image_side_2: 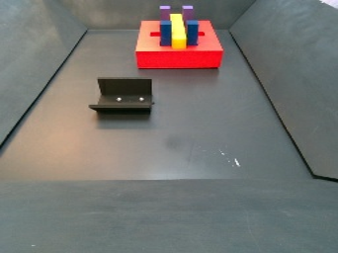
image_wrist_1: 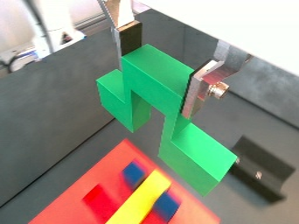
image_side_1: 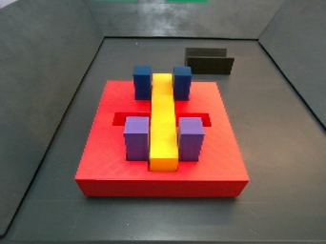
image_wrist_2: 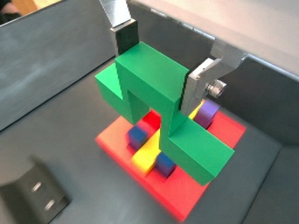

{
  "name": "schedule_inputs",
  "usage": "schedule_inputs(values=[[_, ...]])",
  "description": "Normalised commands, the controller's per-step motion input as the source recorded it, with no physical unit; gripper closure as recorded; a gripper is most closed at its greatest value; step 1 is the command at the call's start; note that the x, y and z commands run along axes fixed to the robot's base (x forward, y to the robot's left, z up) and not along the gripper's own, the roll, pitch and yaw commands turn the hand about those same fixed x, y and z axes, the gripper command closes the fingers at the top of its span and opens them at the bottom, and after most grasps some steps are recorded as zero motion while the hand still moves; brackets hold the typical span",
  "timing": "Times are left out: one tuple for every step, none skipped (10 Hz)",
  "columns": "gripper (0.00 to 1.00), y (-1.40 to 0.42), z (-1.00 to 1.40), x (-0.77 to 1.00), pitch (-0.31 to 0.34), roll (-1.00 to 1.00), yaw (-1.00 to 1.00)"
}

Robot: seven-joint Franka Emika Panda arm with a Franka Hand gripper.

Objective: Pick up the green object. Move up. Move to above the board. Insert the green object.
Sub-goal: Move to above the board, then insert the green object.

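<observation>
The green object (image_wrist_1: 155,98) (image_wrist_2: 149,87), a bright green stepped piece, hangs in both wrist views. My gripper (image_wrist_1: 163,66) (image_wrist_2: 163,63) is shut on its raised centre cube, with one silver finger (image_wrist_1: 201,87) (image_wrist_2: 200,85) flat against its side. Below it lies the red board (image_wrist_1: 100,179) (image_wrist_2: 117,140), apart from the piece. Both side views show the board (image_side_1: 114,162) (image_side_2: 179,57) on the dark floor. The gripper appears in neither, and only the green object's lower edge shows at the top of one.
The board carries a long yellow bar (image_side_1: 163,119), blue blocks (image_side_1: 143,81) and purple blocks (image_side_1: 136,135). The dark fixture (image_side_1: 209,62) (image_side_2: 123,96) (image_wrist_1: 260,168) (image_wrist_2: 35,197) stands on the floor beside the board. Grey walls (image_side_1: 51,105) enclose the floor.
</observation>
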Motion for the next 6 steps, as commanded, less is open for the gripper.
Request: schedule_inputs(values=[[1.00, -0.80, 0.14, 0.18, 0.157, 0.01, 0.01], [1.00, -0.41, 0.08, 0.13, 0.150, 0.02, 0.01], [1.00, -0.06, -0.15, 0.00, 0.000, 0.05, 0.00], [1.00, -0.08, -0.07, -0.05, -0.034, 0.09, 0.00], [1.00, -0.11, -0.11, 0.00, -0.121, 0.07, 0.00], [1.00, -0.27, -0.44, 0.01, -0.246, 0.07, 0.07]])
